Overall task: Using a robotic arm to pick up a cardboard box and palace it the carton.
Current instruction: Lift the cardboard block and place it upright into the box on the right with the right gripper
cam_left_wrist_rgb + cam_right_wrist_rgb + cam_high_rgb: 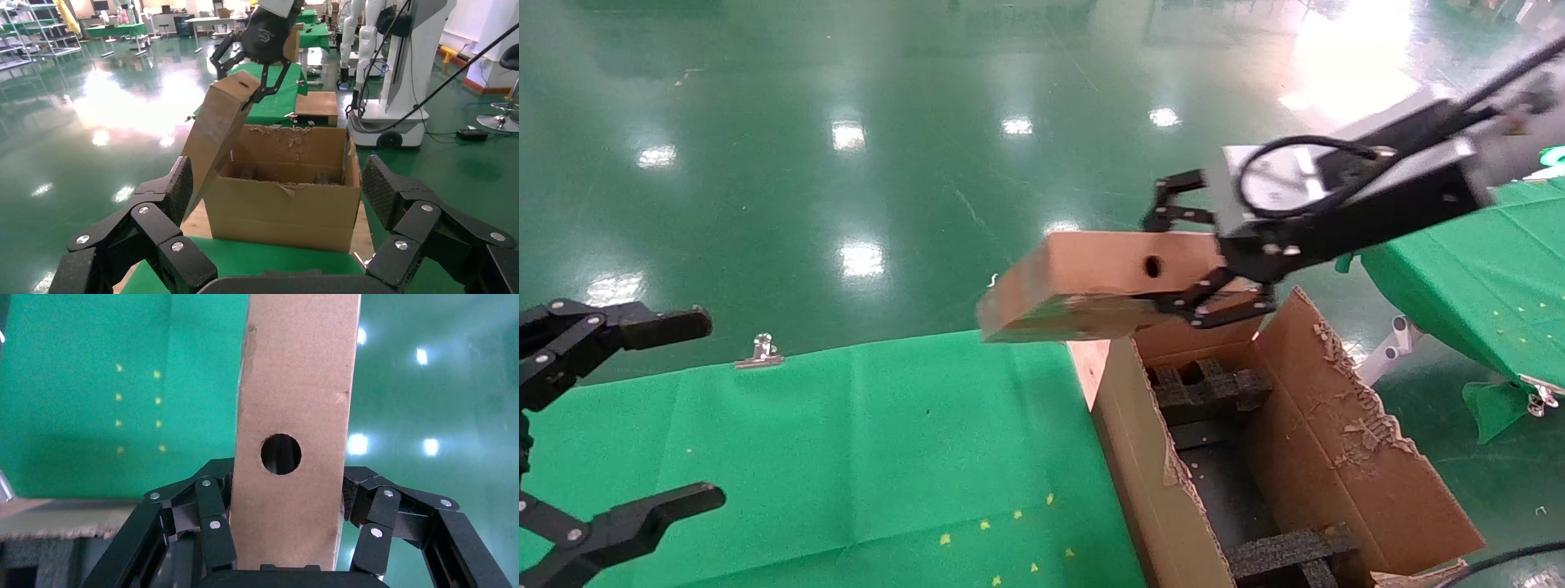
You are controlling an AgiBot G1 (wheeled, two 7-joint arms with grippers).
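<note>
Item: cardboard box (1083, 286) — flat, brown, round hole in one narrow side, being carried in the air by the right gripper (1201, 253), which is clenching it at one end across its thin dimension, so that most of the box is sticking out unsupported beyond the fingers (211, 523). Location: the box is hanging above the far left corner of the carton (1336, 457), its free end reaching out over the edge of the green table (846, 457) and drooping slightly; it is not yet touching carton or table. Receptacle: the carton is standing open on the table's bare wooden end, ragged flaps raised, black foam inserts (1214, 388) lying across its floor. Left gripper (609, 425): spread wide and holding nothing, idling high at the near left over the table. Risks, as judged: the end-on grip is leaving a long lever, so the box may be pivoting or slipping between the pads when it is lowered; the overhanging end is likely to be catching the carton's near wall or a torn flap unless it is first brought fully over the opening; the foam inserts may be keeping the box from lying flat, tilting or wedging it — and an early release would be dropping it onto the rim or the table rather than inside.
</note>
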